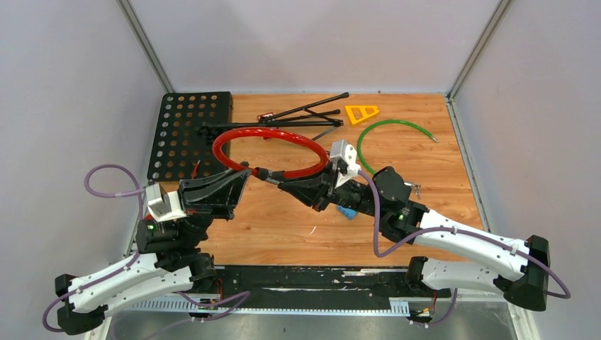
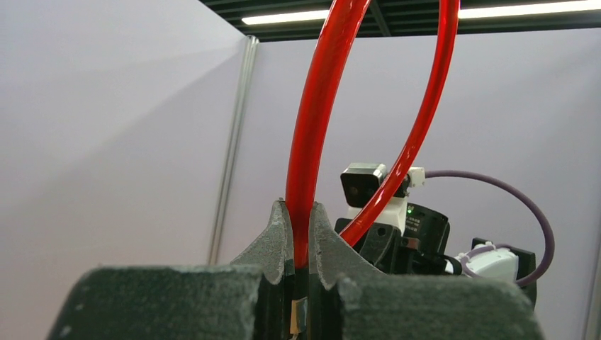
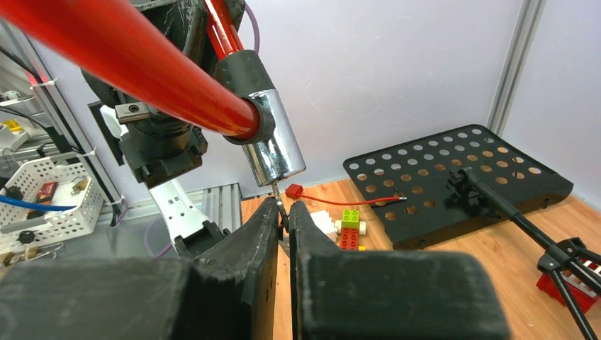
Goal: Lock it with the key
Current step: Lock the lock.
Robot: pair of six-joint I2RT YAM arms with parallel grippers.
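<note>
two tools meet at the lock, key at the barrel

the left tool is clamped narrow on the red cable lock. in the left wrist view the red cable runs straight up out from between its fingers, and the loop arcs overhead and comes back down on the far side. the whole loop is held up off the worktop.

the right tool faces the left one, tip to tip, its jaws drawn almost together on the key. the thin key stands up from between the fingers, and its upper end is at the bottom face of the chrome lock barrel, directly above the tool's tips. how deep it sits in the barrel cannot be told.

beyond the right tool's tips lie some toy bricks and a black perforated plate. further from both tools, at the back of the worktop, are a folded black stand, an orange triangle and a green cable.
</note>
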